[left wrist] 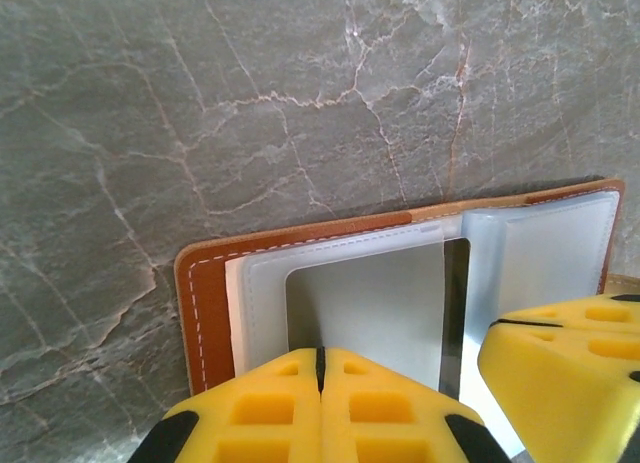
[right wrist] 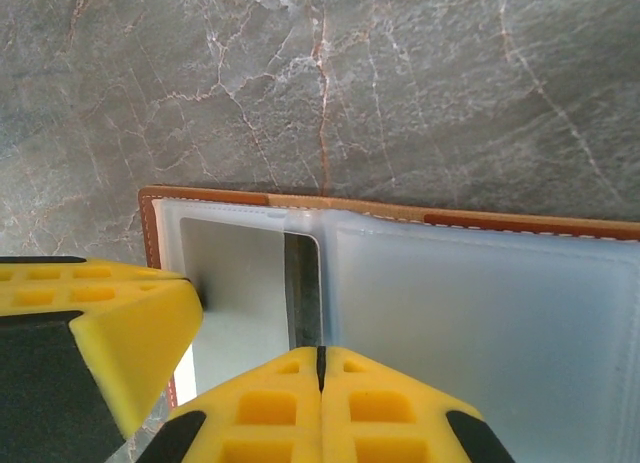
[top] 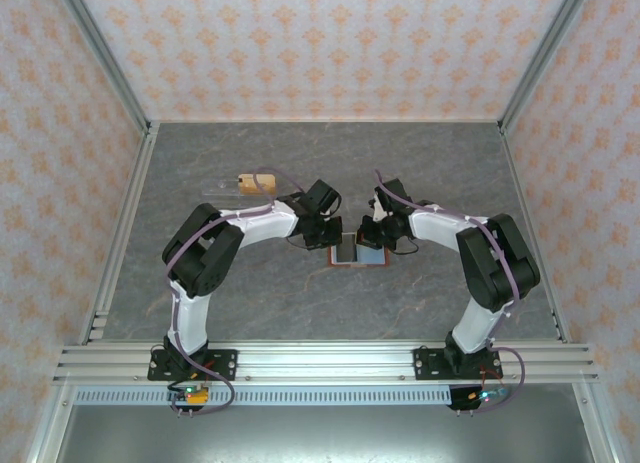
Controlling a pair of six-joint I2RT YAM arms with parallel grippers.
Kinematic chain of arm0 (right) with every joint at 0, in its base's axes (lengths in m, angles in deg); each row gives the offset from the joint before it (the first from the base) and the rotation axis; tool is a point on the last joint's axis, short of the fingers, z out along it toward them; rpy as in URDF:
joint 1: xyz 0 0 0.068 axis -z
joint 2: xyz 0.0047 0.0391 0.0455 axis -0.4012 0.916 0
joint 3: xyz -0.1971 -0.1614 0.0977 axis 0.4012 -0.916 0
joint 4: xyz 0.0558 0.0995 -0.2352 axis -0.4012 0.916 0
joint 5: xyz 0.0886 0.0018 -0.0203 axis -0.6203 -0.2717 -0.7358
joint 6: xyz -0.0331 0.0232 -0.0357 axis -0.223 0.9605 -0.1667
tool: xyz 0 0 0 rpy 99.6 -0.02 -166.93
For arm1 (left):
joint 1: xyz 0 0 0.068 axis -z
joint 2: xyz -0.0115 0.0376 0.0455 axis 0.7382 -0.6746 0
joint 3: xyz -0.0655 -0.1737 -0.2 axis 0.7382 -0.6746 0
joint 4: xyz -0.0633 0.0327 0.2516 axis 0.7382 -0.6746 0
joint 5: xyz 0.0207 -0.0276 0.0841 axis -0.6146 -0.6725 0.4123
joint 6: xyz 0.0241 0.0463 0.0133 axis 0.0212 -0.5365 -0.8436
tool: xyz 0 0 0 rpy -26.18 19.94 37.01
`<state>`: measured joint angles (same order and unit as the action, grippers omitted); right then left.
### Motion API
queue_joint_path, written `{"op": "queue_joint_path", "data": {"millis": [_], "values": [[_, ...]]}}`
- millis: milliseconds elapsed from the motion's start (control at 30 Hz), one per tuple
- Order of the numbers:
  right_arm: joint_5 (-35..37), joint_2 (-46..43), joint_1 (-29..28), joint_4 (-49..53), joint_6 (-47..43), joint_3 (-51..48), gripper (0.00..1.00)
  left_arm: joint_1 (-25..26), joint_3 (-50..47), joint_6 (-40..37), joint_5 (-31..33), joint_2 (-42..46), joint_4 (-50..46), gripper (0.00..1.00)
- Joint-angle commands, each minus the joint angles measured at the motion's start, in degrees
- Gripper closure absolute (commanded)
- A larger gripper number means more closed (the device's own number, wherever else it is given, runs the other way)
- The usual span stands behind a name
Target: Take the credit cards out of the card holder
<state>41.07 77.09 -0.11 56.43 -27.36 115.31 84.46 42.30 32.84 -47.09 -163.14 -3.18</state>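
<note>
1. Two grippers meet over the card holder [top: 357,254], which lies open and flat near the middle of the grey marbled desk [top: 300,303].
2. In the top view the left gripper [top: 340,243] comes in at the holder's 10 o'clock and the right gripper [top: 366,241] at its 1 o'clock, the two close together.
3. In the left wrist view the left gripper's yellow fingers [left wrist: 260,413] are pressed together with no gap, at 6 o'clock in the frame.
4. They cover the lower edge of a greyish credit card [left wrist: 365,303] that sits in the holder's pale blue-grey pocket. A dark stripe runs along the card's 3 o'clock edge.
5. I cannot tell whether the tips touch the card.
6. One finger of the right gripper shows at 4 o'clock in that view, over the holder's other half.
7. In the right wrist view the right gripper's fingers [right wrist: 390,413] are likewise pressed together at 6 o'clock, just below the dark stripe. A left gripper finger sits at 8 o'clock over the card.
8. Red-brown leather with white stitching edges the pockets.
9. A small tan object [top: 250,183] lies at the holder's 10 o'clock, well apart. It is too small to tell what it is.
</note>
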Motion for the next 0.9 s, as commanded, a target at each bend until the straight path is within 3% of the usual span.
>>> {"op": "queue_joint_path", "data": {"millis": [0,367,867], "values": [[-1.1,-1.5,0.7,-0.3,0.1,-1.0,1.0,0.3,0.5,-0.9,1.5,-1.3,-3.2,0.95],[-6.8,-2.7,0.8,0.7,6.7,-3.3,0.79,0.1,-2.6,-0.1,2.4,-1.1,-2.2,0.96],[-10.0,-3.9,0.2,-1.6,10.6,-7.9,0.79,0.0,-3.9,1.1,2.7,-1.1,-1.0,0.96]]}}
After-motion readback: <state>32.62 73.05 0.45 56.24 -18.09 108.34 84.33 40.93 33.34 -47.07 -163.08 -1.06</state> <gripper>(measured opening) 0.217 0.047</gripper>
